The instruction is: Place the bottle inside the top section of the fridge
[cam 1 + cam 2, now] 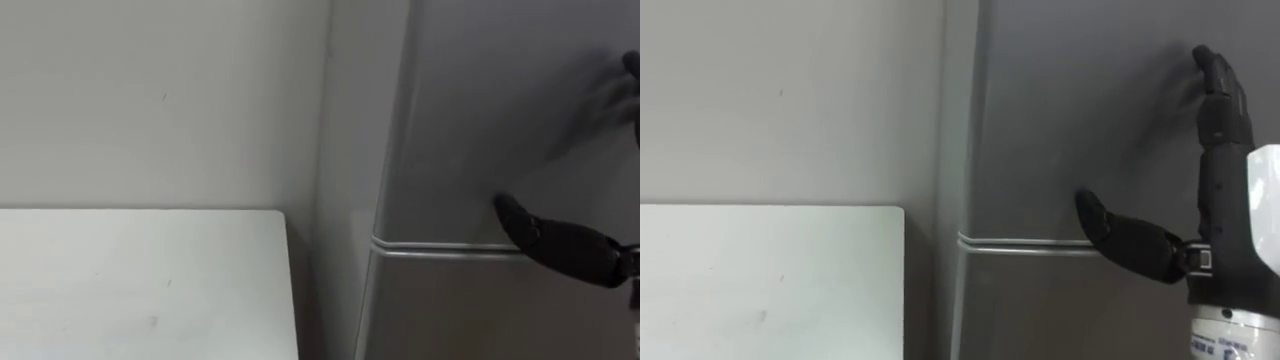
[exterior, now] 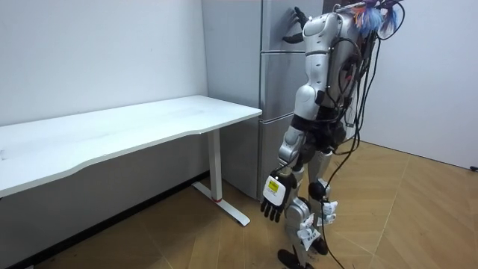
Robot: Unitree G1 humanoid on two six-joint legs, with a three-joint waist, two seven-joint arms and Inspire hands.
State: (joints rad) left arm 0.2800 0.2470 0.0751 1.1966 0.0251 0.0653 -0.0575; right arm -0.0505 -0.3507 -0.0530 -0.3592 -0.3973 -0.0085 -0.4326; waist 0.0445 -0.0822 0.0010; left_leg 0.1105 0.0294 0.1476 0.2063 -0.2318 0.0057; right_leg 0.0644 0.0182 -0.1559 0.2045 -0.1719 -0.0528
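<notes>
**While the right hand (image 1: 1225, 265) is held up at the fridge (image 1: 1080, 120), the left hand (image 2: 273, 199) hangs idle**

Seen from the room, the robot stands upright on a wooden floor (image 2: 418, 209), close before a tall grey fridge. The fridge is just right of the far end of a white table (image 2: 149, 123), against a pale wall (image 1: 150, 100).

Its right arm is raised to shoulder height. That hand is held at the upper door (image 1: 1040, 80), with fingers (image 1: 1218, 100) straight and pointing up. The thumb (image 1: 1120, 238) is spread wide to the left and reaches across the seam (image 1: 1020, 243) between the upper and lower doors. Both doors are closed.

Its left hand hangs beside the thigh, fingers loose and nearly straight, holding nothing. Where the bottle is cannot be told.
</notes>
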